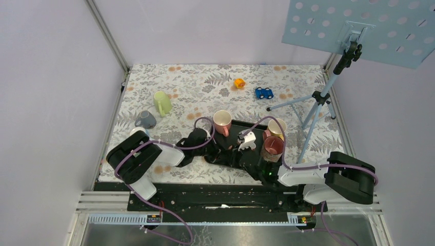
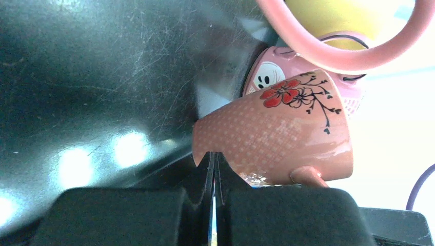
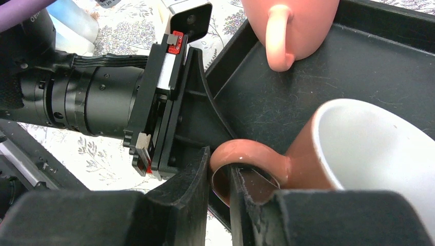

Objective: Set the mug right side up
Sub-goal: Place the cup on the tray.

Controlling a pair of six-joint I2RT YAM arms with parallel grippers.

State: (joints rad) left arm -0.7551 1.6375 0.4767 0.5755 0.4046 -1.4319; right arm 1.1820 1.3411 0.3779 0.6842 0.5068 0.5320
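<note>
The mug [image 3: 313,159] is terracotta brown with a white inside. Its wall carries fine pale dots and a red blossom on a black twig. It sits near the middle of the black tray [image 3: 390,66] on the bench [image 1: 205,82], with its mouth towards the right wrist camera. From these angles I cannot tell whether its base rests on the tray or hangs just above it.

The right tool [image 3: 219,205] is nearly closed and grips the mug by its handle, with the loop pinched between the two fingers.

The left tool [image 2: 213,174] is clenched with its fingers pressed together and nothing between them. Its tips are right at the mug's dotted wall, possibly touching it. A pink mug [image 3: 287,20] stands farther back on the tray, its handle facing the right tool.
</note>
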